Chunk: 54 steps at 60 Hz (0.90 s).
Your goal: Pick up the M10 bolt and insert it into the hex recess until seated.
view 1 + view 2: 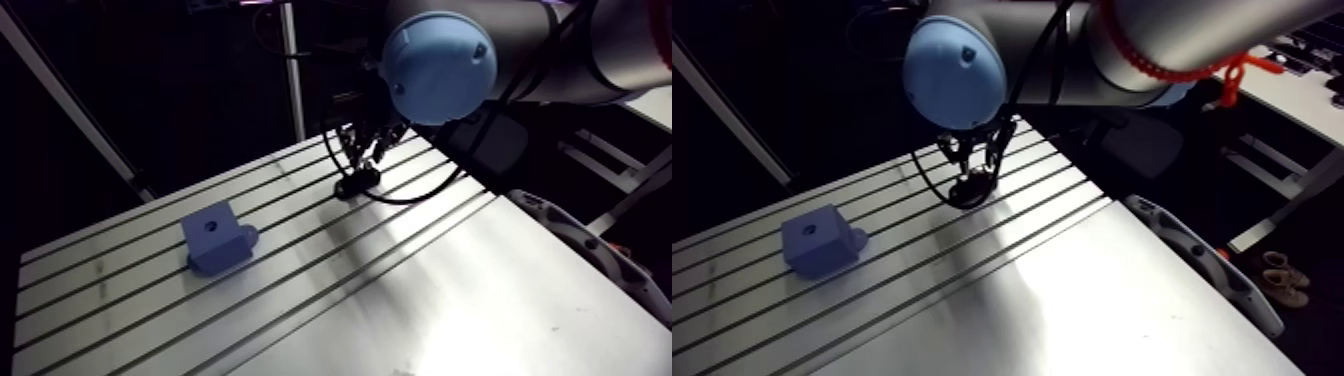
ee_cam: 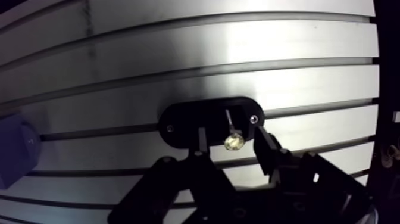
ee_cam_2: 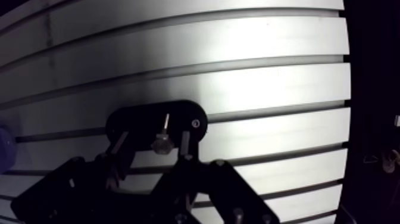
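Straddling the M10 bolt (image 2: 233,142), which sat in a black holder (image 2: 178,122) on the bench (image 2: 268,47), the tool (image 2: 231,132) had its fingers apart, neither visibly touching it. Closing evenly and centred would likely keep the bolt straight for the blue block (image 1: 218,238), well apart.

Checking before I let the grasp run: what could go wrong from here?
1. The bolt looks upright in its black holder; the open gripper may still clamp it skewed.
2. The fingers sit close to the holder and could catch it.
3. The hole in the blue block looks small; a skewed bolt could jam there.
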Motion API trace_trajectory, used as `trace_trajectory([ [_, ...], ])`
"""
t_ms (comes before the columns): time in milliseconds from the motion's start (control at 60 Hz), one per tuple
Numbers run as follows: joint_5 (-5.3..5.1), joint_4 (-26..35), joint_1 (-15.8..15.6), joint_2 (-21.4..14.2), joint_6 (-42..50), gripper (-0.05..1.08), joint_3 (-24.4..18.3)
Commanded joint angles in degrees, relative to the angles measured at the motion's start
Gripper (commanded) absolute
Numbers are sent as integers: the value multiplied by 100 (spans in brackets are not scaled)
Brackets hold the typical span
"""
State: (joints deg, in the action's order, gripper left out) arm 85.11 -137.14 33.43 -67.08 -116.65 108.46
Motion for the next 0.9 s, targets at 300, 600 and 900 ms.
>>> trace_trajectory([
  [300,82,-3,-2,-10,5,50,13],
  [600,142,-20,-11,-10,-2,51,13],
  [900,124,-29,-20,-1,-3,52,22],
])
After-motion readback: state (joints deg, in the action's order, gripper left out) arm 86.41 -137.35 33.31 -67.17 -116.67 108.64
